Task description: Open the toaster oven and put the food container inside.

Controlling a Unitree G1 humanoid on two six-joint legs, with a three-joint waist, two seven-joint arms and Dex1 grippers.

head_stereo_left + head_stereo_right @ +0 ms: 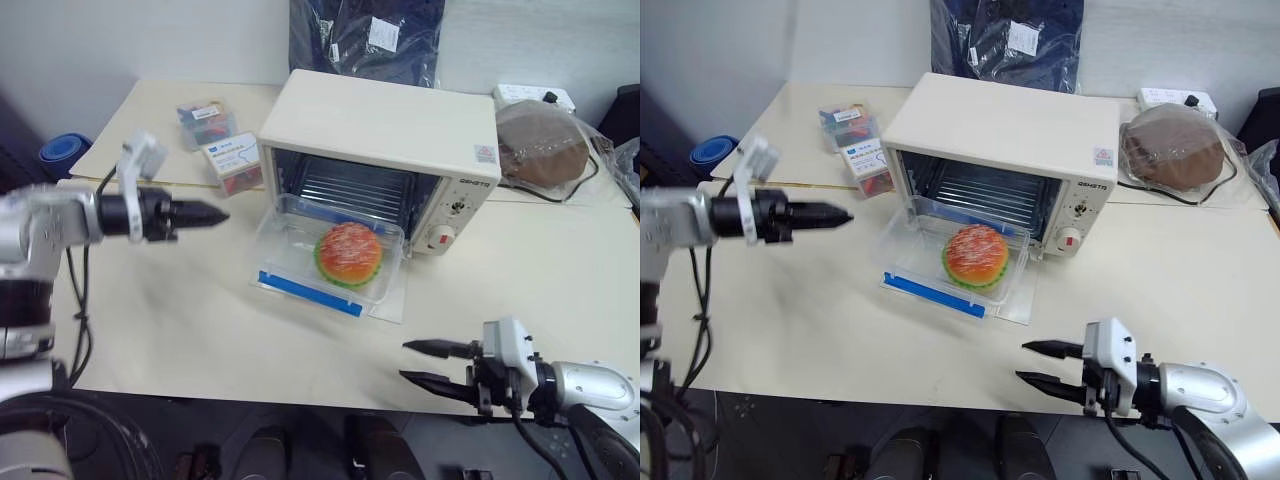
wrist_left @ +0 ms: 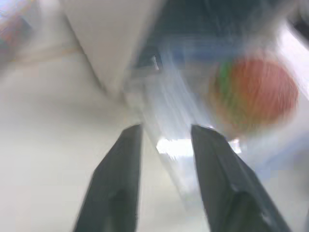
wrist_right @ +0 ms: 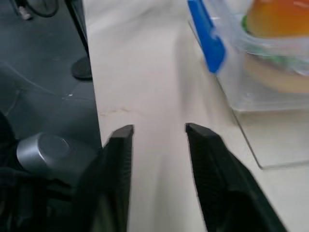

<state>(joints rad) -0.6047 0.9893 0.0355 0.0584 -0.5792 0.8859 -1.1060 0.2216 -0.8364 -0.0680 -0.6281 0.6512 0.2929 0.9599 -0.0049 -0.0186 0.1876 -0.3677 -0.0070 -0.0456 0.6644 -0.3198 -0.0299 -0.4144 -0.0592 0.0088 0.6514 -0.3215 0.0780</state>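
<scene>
head views: toaster oven (image 1: 385,135) door down, food container (image 1: 330,262) frame centre on door, not yet inside | left wrist: left pincer (image 2: 164,140) parted, empty | right wrist: right pincer (image 3: 157,130) parted, empty | container likely light, stiff, slippery; push blue-clip edge

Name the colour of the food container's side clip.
Blue; the food container clip shows best in the left eye view.

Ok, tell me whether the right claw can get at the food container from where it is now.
Probably yes. The right claw hovers at the table's near edge with its fingers apart, and only bare tabletop lies between it and the food container, which sits on the open door of the toaster oven.
</scene>
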